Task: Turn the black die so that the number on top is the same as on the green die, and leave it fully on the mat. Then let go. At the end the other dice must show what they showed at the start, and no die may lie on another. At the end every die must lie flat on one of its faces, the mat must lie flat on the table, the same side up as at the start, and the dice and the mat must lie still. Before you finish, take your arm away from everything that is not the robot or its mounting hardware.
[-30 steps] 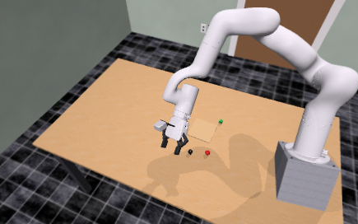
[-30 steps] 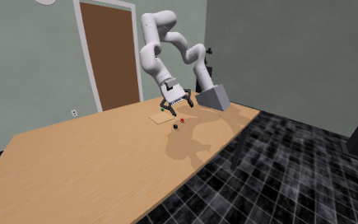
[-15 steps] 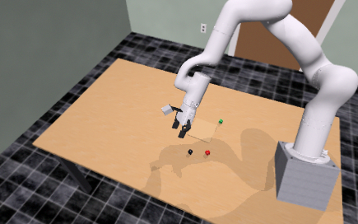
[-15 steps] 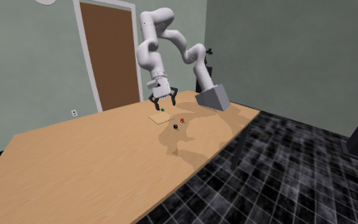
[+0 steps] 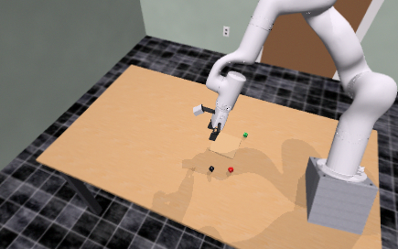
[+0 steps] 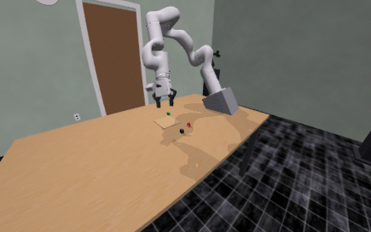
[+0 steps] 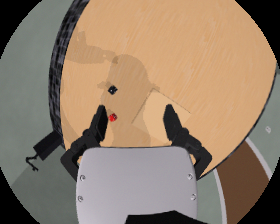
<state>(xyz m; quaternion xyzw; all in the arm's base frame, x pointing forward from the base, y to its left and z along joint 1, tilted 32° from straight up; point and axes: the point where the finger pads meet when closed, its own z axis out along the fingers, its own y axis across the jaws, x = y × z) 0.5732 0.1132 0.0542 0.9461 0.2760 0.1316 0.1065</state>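
The black die (image 5: 211, 168) (image 6: 182, 131) (image 7: 112, 90) lies on the table, off the mat. The thin tan mat (image 5: 225, 145) (image 6: 166, 122) (image 7: 153, 112) lies flat with no die on it. The green die (image 5: 245, 135) (image 6: 168, 113) is on the table just beyond the mat; it does not show in the wrist view. The red die (image 5: 231, 169) (image 6: 188, 124) (image 7: 113, 117) lies near the black one. The dice are too small to read their top numbers. My gripper (image 5: 214, 131) (image 6: 165, 105) (image 7: 135, 111) is open and empty, well above the table near the mat.
The wooden table (image 5: 102, 119) (image 6: 99, 171) bears the dice and mat. The grey robot base (image 5: 341, 197) (image 6: 222, 101) stands at one end of the table. Arm shadows fall across the black and red dice.
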